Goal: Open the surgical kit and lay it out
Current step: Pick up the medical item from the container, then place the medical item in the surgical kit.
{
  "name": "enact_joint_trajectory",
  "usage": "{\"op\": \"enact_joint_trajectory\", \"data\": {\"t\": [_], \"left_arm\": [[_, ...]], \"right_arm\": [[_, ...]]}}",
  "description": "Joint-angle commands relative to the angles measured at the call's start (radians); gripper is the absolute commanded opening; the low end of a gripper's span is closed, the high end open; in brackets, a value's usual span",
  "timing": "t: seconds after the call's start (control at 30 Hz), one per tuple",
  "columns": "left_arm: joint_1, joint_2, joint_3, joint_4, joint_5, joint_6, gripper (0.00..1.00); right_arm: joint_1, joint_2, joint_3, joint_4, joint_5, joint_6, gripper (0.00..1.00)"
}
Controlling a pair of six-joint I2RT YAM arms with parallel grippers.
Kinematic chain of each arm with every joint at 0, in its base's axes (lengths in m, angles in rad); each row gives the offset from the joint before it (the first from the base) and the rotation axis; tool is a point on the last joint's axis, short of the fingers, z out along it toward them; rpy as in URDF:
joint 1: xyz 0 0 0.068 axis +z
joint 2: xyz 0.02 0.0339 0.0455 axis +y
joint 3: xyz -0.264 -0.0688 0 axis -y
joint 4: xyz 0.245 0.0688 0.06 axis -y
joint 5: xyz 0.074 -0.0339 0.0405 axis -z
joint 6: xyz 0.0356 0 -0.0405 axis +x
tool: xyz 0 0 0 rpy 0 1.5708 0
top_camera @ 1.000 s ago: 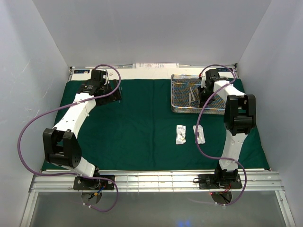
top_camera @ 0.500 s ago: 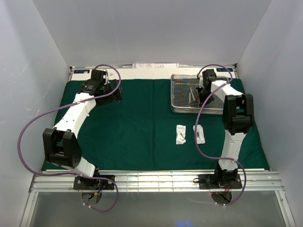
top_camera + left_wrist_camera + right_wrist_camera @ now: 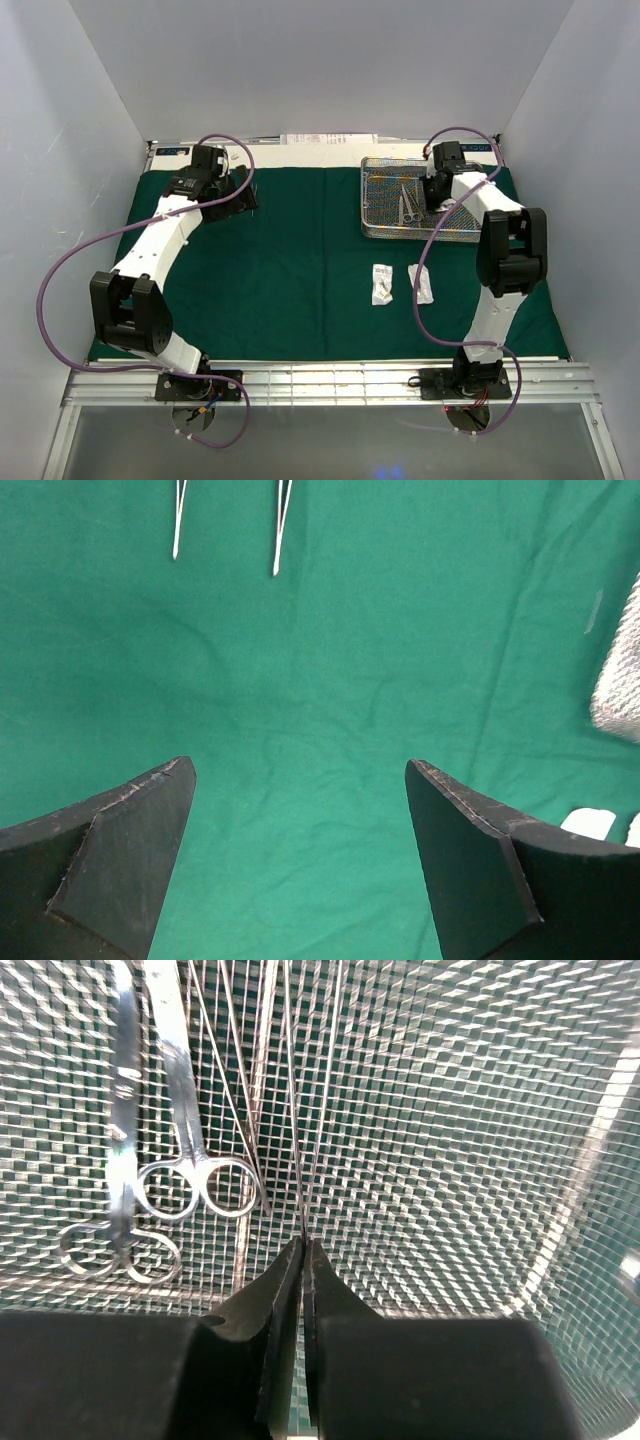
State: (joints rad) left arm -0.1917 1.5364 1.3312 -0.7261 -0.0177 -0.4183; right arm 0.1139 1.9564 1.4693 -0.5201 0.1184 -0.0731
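The dark green cloth [image 3: 300,260] lies spread flat over the table. On its far right sits the silver wire-mesh tray [image 3: 375,166]. My right gripper [image 3: 432,196] reaches down into the tray [image 3: 450,1110] and is shut [image 3: 303,1245] on the near end of thin metal forceps [image 3: 293,1140]. Two pairs of scissors [image 3: 175,1110] lie in the mesh to their left. Two small clear packets [image 3: 382,284] [image 3: 421,284] rest on the cloth in front of the tray. My left gripper [image 3: 243,190] hovers open [image 3: 300,770] over bare cloth at the far left, holding nothing.
White walls close in the table on three sides. White paper [image 3: 330,139] lies beyond the cloth's far edge. In the left wrist view two slim metal tips [image 3: 280,530] show on the cloth at the top, and a corner of the tray [image 3: 618,680] at the right.
My right gripper's fingers have closed onto the forceps in the tray, and the right arm's elbow has shifted slightly right. The left arm has barely moved.
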Motion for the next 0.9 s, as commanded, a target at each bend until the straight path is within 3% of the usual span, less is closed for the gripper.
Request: {"op": "enact_joint_trajectory", "data": {"t": [0.0,0.23,0.37,0.57,0.7,0.87], "left_arm": [[-0.002,-0.018,0.066,-0.004,0.015,-0.055,0.97],[-0.003,-0.025,0.157,-0.038,0.076,-0.204,0.96],[-0.025,-0.035,0.198,-0.033,0.104,-0.305,0.93],[-0.170,-0.019,0.270,0.020,0.038,-0.419,0.86],[-0.306,0.013,0.299,0.071,-0.062,-0.465,0.82],[-0.391,0.086,0.359,0.082,-0.126,-0.468,0.80]], "right_arm": [[0.009,-0.132,-0.024,0.098,0.041,0.047,0.08],[0.064,-0.324,-0.112,0.167,0.067,0.133,0.08],[0.163,-0.430,-0.178,0.204,0.089,0.218,0.08],[0.347,-0.556,-0.286,0.284,0.110,0.314,0.08],[0.455,-0.583,-0.328,0.325,0.135,0.372,0.08],[0.567,-0.587,-0.349,0.362,0.150,0.386,0.08]]}}
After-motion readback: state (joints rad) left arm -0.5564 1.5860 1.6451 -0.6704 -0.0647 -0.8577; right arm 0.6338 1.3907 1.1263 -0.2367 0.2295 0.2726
